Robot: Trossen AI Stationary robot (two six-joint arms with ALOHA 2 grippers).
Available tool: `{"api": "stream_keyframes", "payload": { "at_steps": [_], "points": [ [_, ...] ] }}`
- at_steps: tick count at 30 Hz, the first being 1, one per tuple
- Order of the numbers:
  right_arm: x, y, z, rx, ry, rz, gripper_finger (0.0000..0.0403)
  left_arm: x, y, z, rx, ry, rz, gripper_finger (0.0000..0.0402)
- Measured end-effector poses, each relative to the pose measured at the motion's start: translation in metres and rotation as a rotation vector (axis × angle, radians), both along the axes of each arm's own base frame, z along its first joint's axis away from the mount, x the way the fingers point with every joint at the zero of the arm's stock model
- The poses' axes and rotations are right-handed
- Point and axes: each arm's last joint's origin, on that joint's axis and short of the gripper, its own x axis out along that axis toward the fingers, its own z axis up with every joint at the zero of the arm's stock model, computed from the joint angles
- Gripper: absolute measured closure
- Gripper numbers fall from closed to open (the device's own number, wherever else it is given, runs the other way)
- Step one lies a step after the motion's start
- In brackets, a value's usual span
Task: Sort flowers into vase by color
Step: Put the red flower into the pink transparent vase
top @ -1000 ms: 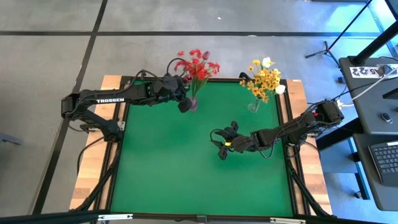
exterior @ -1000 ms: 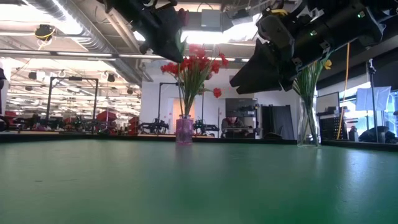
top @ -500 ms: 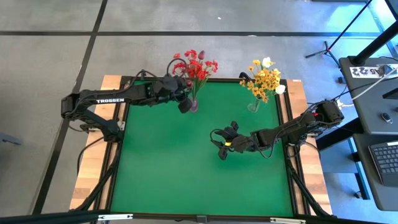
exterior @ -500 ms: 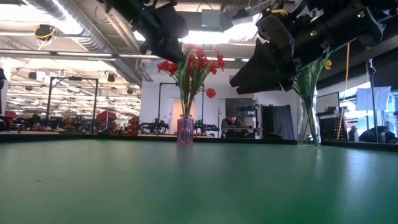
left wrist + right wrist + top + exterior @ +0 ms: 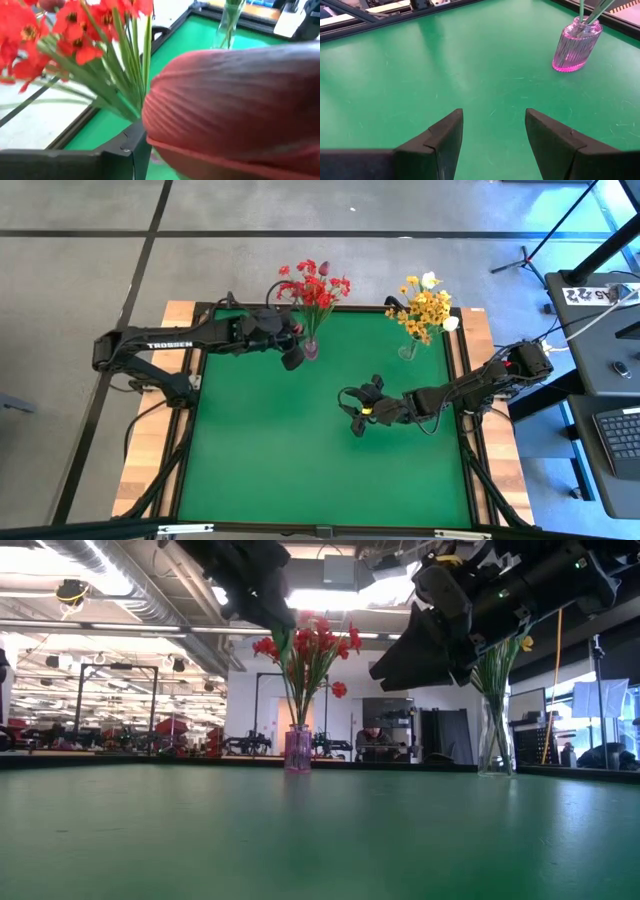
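Red flowers upright in the pink vase at the mat's far edge; yellow flowers in the clear vase to its right. Left gripper raised just beside the pink vase and red stems, fingers part open, nothing seen held. Right gripper hovering mid-mat, fingers apart, empty.
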Motion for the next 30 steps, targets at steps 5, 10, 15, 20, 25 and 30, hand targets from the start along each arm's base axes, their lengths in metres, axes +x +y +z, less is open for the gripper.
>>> {"api": "stream_keyframes", "payload": {
  "at_steps": [5,10,15,20,25,30],
  "points": [
    [0.0,0.0,0.0,-0.001,-0.003,-0.006,0.0189,-0.009,-0.007,0.007,-0.013,-0.007,-0.008,0.0248],
    [0.0,0.0,0.001,0.001,-0.009,-0.007,0.0189,-0.014,-0.017,0.016,-0.008,-0.041,-0.04,0.0248],
    [0.0,0.0,0.001,0.002,-0.009,-0.007,0.0189,-0.021,-0.025,0.026,0.002,-0.082,-0.063,0.0248],
    [0.0,0.0,0.001,-0.001,-0.008,-0.005,0.0189,-0.031,-0.034,0.039,0.011,-0.141,-0.093,0.0248],
    [0.001,0.0,0.001,-0.001,-0.011,-0.005,0.0189,-0.034,-0.036,0.042,0.011,-0.156,-0.099,0.0248],
    [0.001,0.0,0.002,0.0,-0.018,-0.005,0.0189,-0.024,-0.031,0.036,0.01,-0.153,-0.083,0.0248]
  ]
}}
